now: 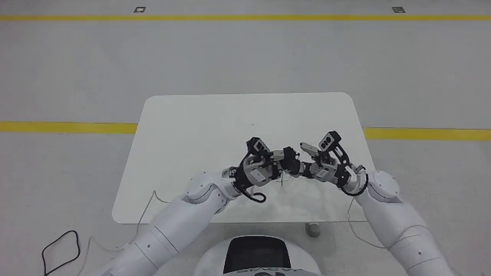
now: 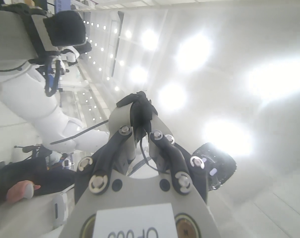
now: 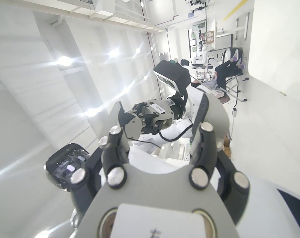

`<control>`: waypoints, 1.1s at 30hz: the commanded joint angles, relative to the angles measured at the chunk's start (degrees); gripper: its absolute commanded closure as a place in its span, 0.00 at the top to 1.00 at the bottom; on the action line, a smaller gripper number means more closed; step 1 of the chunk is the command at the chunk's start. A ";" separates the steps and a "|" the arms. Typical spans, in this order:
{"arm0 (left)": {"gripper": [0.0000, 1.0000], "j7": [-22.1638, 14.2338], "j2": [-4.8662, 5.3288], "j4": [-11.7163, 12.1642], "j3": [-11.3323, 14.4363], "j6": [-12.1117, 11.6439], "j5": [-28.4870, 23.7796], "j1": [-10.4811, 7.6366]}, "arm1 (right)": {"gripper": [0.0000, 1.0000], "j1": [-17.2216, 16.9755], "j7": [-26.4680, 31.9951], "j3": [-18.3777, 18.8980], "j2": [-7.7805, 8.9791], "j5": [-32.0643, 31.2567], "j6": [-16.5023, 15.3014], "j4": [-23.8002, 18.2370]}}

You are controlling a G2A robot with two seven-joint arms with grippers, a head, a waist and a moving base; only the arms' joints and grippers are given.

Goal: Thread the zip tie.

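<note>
Count: one table [image 1: 230, 123], two grippers, one zip tie.

Both grippers hang above the table at about 3 o'clock from its centre and face each other, tips near one another. The left gripper [image 1: 291, 161] stands at 9 o'clock from the right gripper [image 1: 307, 161].

Left gripper: clenched. In the left wrist view its two fingers meet at the tips and grasp the zip tie [image 2: 80, 132], a thin black strap. One end is pinched between the pads. The free length leaves the tips sideways as a straight strand. A second, shorter strand hangs back between the fingers toward the palm.

Right gripper: released. In the right wrist view its two fingers [image 3: 117, 125] stand wide apart with nothing between the pads. The left gripper's tips show in the gap between them, farther off.

Zip tie position: held off the table in the left gripper, at 9 o'clock from the right gripper and near it. It cannot be told whether the strap touches the right gripper.
</note>
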 commanded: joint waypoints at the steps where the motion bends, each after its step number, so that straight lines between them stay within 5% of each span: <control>1: 0.00 -1.37 0.17 -0.34 -0.71 0.35 -0.81 0.43 | 1.00 -0.91 -0.62 1.03 0.24 -0.83 -0.34 -1.25; 15: 0.00 -7.11 2.38 -6.97 -7.57 2.40 -1.63 6.57 | 1.00 -5.12 -3.99 6.26 1.22 -2.59 0.29 -7.33; 33: 0.00 -7.77 2.51 -7.20 -7.93 2.85 -1.76 6.91 | 1.00 -5.17 -4.12 6.20 1.23 -2.84 0.68 -7.67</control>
